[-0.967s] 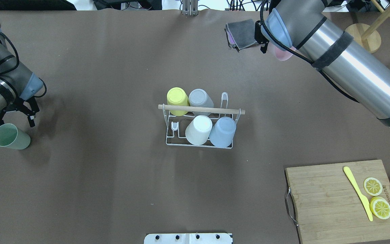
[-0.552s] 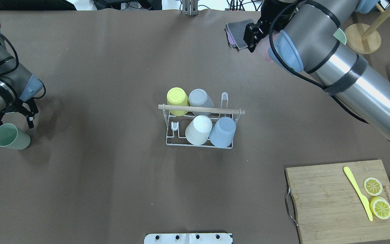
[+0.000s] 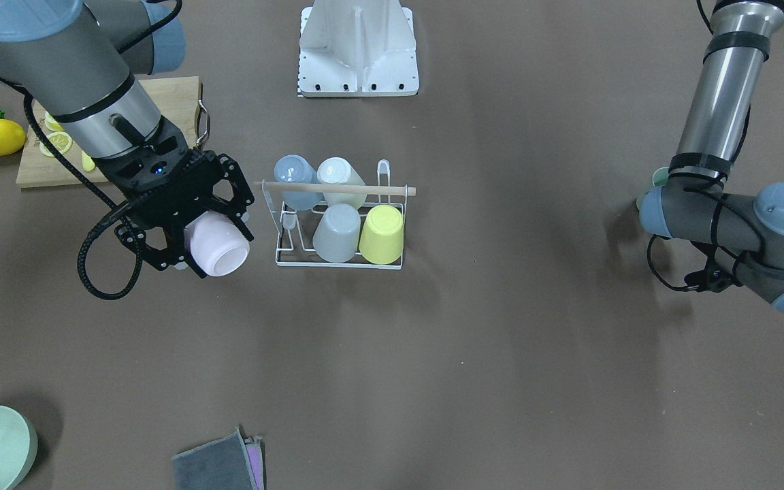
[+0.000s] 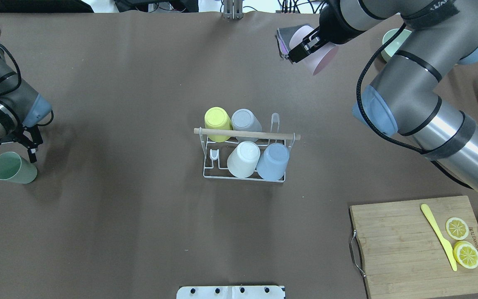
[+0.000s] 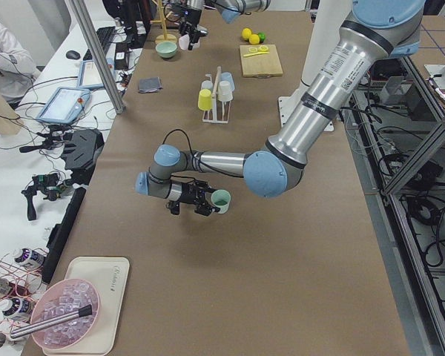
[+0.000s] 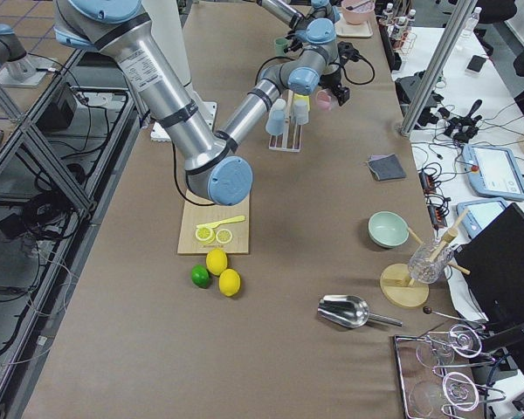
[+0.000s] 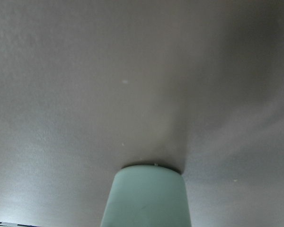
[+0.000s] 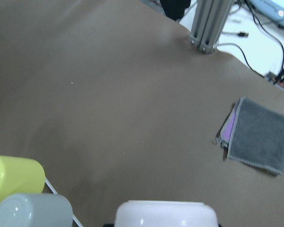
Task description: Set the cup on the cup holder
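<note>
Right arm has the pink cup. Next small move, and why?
Probably carry the pink cup in the right gripper over the cup holder's free prong nearest it: the cup hangs above the table, beside the holder, mouth not yet down.

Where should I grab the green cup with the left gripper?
Grip the green cup across its side wall just under the rim, coming in level from the side away from the robot, where the left gripper sits open. It stands upright, mouth up; a wall grip should leave the mouth free for a cup holder prong.
</note>
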Available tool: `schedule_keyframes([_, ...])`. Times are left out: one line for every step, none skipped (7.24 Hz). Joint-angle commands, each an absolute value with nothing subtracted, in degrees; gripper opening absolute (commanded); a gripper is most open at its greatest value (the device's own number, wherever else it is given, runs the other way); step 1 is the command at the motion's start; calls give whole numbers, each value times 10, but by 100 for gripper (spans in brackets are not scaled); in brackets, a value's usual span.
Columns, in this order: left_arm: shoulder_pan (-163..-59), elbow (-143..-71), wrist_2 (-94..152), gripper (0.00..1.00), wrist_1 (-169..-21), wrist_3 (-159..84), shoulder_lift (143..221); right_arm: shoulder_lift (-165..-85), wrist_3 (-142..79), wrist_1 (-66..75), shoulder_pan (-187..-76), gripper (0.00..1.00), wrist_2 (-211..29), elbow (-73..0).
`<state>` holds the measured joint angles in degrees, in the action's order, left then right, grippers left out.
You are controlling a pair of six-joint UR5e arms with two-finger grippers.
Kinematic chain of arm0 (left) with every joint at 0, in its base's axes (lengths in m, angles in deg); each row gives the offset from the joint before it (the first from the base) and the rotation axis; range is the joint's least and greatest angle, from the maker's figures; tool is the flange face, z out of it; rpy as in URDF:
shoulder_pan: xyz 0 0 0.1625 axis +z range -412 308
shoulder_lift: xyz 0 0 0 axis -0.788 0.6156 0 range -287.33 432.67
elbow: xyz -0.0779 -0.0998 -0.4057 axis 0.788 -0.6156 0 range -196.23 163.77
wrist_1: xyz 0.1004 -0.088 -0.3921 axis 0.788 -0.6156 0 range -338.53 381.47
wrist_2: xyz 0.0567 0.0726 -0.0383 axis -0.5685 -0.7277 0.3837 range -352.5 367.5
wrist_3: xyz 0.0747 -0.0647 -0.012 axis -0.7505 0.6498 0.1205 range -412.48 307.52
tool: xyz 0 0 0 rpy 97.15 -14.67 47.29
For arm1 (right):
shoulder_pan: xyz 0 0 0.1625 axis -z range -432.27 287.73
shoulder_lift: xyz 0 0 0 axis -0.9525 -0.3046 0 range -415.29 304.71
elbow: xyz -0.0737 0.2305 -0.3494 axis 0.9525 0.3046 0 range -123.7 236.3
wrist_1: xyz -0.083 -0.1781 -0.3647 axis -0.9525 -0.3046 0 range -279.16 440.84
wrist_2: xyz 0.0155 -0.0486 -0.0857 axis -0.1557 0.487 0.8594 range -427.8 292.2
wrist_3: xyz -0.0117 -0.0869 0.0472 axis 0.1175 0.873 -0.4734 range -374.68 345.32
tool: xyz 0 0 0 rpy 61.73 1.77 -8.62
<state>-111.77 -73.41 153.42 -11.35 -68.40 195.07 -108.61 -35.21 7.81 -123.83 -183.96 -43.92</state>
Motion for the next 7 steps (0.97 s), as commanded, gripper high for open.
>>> schedule_keyframes([-1109,-746,1535,97,-113,-685,1938,-1102,-368,253,-1197,0,-1759,-421])
schedule_keyframes([-1105,-746,1536,97,-115,-685,1938,-1111,-395,326,-1186,0,-1749,-402])
schedule_keyframes([-1104,-746,1537,97,-115,-686,1938,-1112,-402,390,-1179,0,-1735,-385])
schedule_keyframes([-1104,-746,1537,94,-115,-687,1938,-1121,-435,479,-1177,0,-1724,-366])
schedule_keyframes([-1102,-746,1536,68,-113,-695,1937,-1138,-439,558,-1177,0,-1719,-342])
schedule_keyframes([-1102,-746,1536,58,-112,-697,1937,-1153,-450,668,-1177,0,-1707,-295])
schedule_keyframes([-1101,-746,1536,50,-112,-697,1934,-1153,-461,757,-1176,0,-1706,-244])
